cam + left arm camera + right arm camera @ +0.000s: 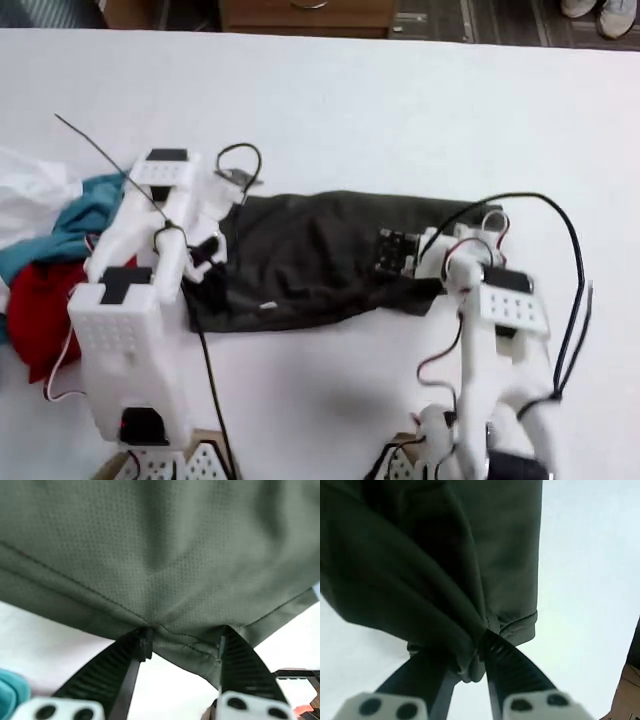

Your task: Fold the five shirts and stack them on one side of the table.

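A dark green shirt (pixel 310 255) lies in a long folded band across the middle of the white table (pixel 400 100). My left gripper (pixel 205 252) is at its left end. In the left wrist view the fingers (pixel 185 642) stand open, and the shirt's hem (pixel 160 555) lies flat between them. My right gripper (pixel 428 262) is at the shirt's right end. In the right wrist view it (pixel 467 655) is shut on a bunched fold of the shirt (pixel 420 555).
A loose pile sits at the table's left edge: a white shirt (pixel 25 195), a teal shirt (pixel 85 205) and a red shirt (pixel 35 305). Black cables (pixel 570 260) loop around the right arm. Bare table stretches behind the shirt.
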